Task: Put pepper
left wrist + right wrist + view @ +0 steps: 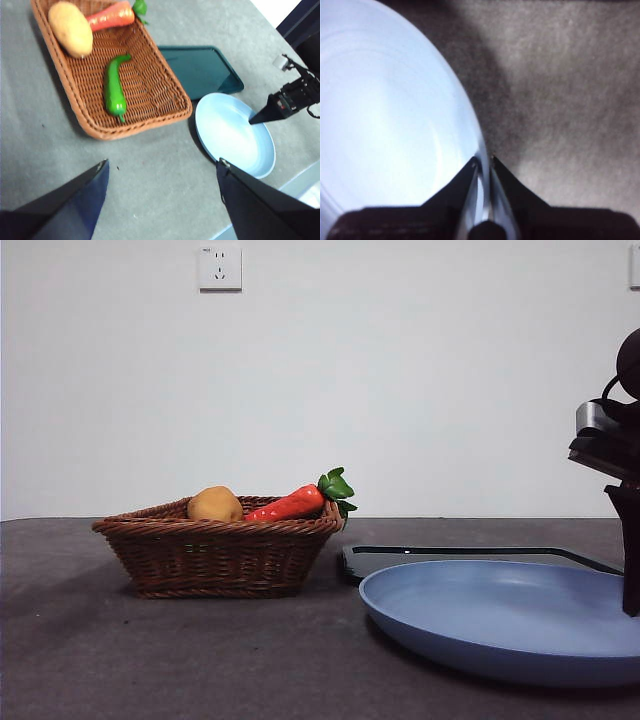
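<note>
Left gripper (160,200) hangs high, jaws wide apart, empty; pepper (114,88) lies ahead and below in basket (165,112), untouched — approach step, I judge; next: descend, straddle its middle; right gripper (483,162) nipped onto plate (380,115) rim.

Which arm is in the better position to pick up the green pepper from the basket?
The left. Its claw is open and free above the table, with the pepper in the basket in view. The right claw is shut on the rim of the blue plate.
</note>
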Controlling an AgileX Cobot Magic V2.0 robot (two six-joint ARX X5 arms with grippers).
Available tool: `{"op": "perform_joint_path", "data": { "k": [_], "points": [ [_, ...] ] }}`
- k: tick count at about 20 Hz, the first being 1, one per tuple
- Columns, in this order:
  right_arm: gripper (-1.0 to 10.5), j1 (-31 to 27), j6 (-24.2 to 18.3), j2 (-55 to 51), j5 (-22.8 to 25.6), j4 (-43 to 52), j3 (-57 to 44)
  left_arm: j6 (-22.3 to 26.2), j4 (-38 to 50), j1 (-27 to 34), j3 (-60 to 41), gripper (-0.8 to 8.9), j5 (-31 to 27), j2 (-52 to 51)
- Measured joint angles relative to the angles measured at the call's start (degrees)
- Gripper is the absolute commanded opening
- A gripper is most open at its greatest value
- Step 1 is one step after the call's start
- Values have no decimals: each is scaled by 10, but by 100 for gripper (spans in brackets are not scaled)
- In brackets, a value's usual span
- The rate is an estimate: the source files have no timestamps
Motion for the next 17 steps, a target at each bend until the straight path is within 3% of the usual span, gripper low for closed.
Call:
{"op": "perform_joint_path", "data": {
  "k": [5, 14, 17],
  "points": [
    [6, 1, 2, -89, 9, -37, 0, 0, 24, -38, 22, 374, -17, 57],
    [6, 0, 14, -279, 15, -114, 50, 2, 78, -203, 199, 374, -238, 341],
    [6, 0, 22, -312, 16, -124, 75, 16, 84, -251, 265, 374, -287, 454]
  ]
}}
